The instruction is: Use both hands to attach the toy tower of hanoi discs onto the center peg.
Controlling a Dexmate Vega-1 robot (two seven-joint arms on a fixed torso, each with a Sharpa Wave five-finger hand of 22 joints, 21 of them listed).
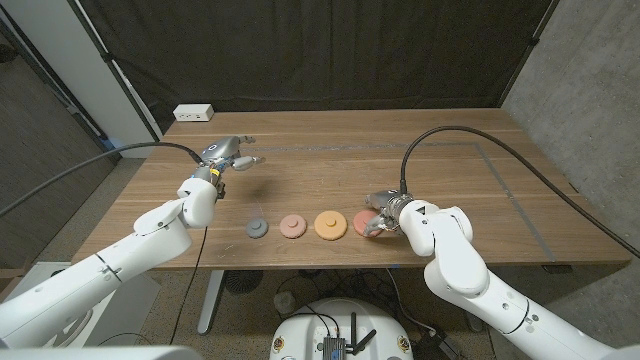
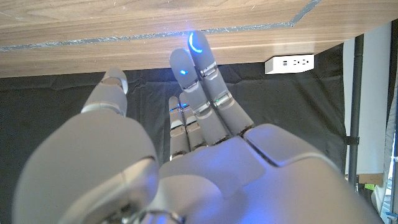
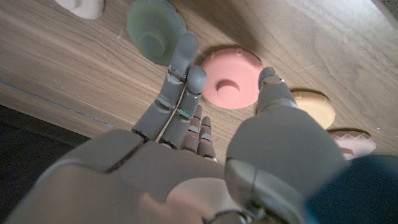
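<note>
On the wooden table [image 1: 420, 180] the round plastic toy discs lie in a row near my front edge: a grey disc with a raised hub [image 1: 257, 228], a small pale pink disc [image 1: 292, 226], an orange disc, a larger pink disc and, at the right end, a grey-green and a whitish disc. My right hand [image 1: 383, 216] is down at that end of the row. In the right wrist view its fingers [image 3: 180, 81] reach over the large pink disc [image 3: 233, 76], with the thumb on the disc's other side; they are spread around it, but I cannot tell whether they are actually touching or gripping it. That view also shows the grey-green disc [image 3: 154, 28] just beyond the fingertips, plus the orange disc [image 3: 314, 107] and the pale pink disc [image 3: 353, 142] farther along. My left hand [image 1: 230, 157] hovers above the table, well back from the discs towards the far left, holding nothing; the left wrist view shows its fingers [image 2: 202, 81] extended and close together, the thumb set apart. A white power strip [image 1: 194, 113] sits at the table's far left edge, in front of a black curtain [image 1: 320, 50].
</note>
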